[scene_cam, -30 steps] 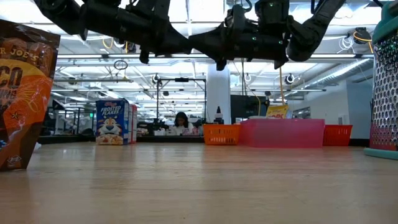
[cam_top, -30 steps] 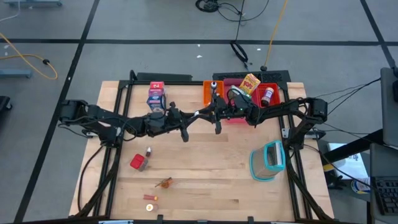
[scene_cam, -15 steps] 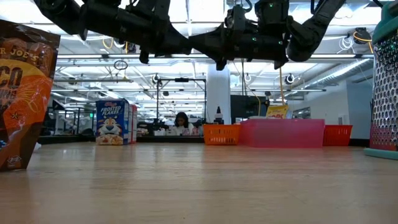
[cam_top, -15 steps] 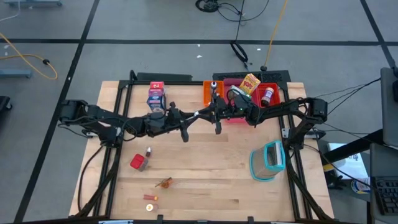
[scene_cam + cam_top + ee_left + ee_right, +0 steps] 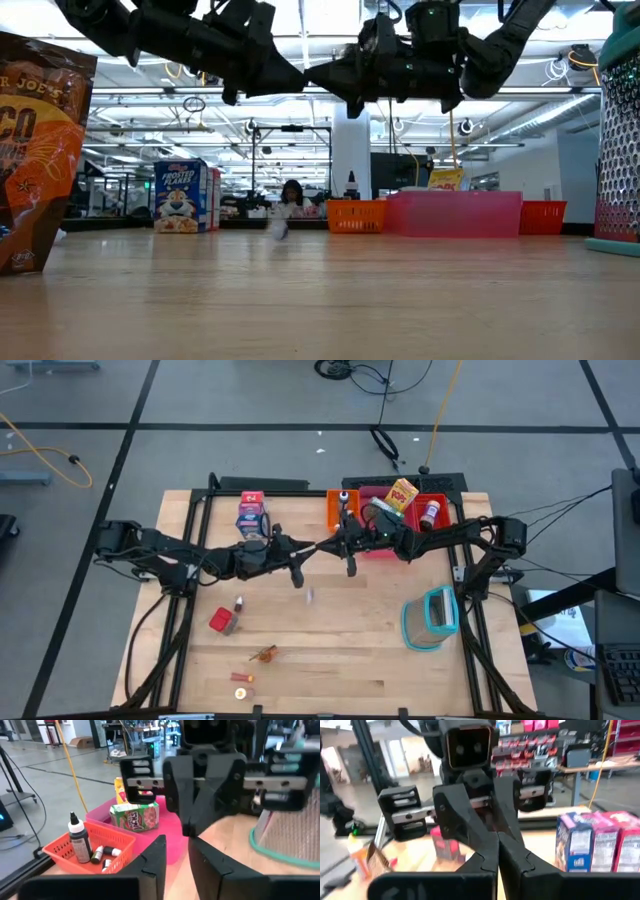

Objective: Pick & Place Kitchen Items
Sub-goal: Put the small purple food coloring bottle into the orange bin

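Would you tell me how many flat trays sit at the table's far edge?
3, side by side: an orange mesh tray toward the left arm's side, a pink plastic tray in the middle, a red tray toward the right arm's side.

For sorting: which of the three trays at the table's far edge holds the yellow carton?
The pink tray, the middle one, holds the yellow carton; the orange tray holds small bottles, the red tray a jar.

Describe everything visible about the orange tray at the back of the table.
The orange tray is a small open basket of what looks like plastic, with slotted mesh walls and a solid rim. It sits flat at the table's back edge, close beside a pink tray; whether they touch is unclear. A black dropper-tipped bottle stands upright inside it, with two or three small dark-capped bottles lying beside that one. No tool touches the tray.
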